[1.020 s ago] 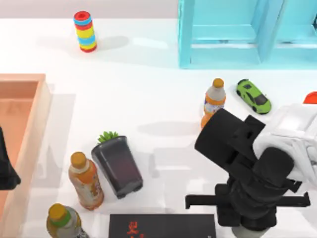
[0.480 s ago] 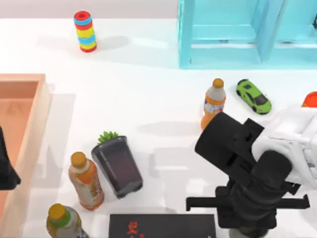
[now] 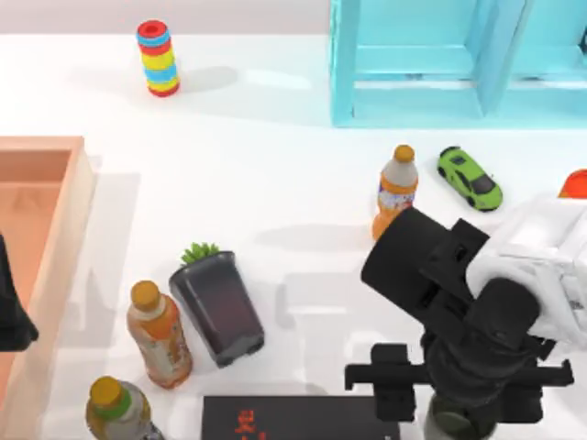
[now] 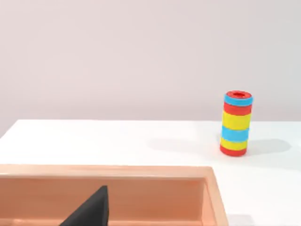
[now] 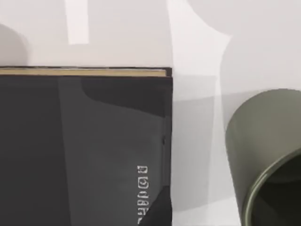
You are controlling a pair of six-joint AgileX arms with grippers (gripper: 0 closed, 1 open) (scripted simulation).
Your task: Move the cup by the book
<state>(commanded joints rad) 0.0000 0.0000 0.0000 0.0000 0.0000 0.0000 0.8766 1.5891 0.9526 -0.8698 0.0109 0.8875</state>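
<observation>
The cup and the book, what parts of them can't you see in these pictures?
- Cup: cut off by the right wrist view's edge; from above, only a sliver peeks out under the right arm.
- Book: cut off by the top view's lower edge, so its red letters are half gone.
- Right gripper: partly hidden by its own arm from above.

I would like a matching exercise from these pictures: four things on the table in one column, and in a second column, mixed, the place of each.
Things:
1. toy car
2. ring stack
3. book
4. plant pot

Places:
A. near edge of the table, beside the cup
B. far left part of the table
C. lying on its side by an orange bottle
D. in front of the blue shelf

Pairs: 1-D, 2-B, 3-A, 4-C
</observation>
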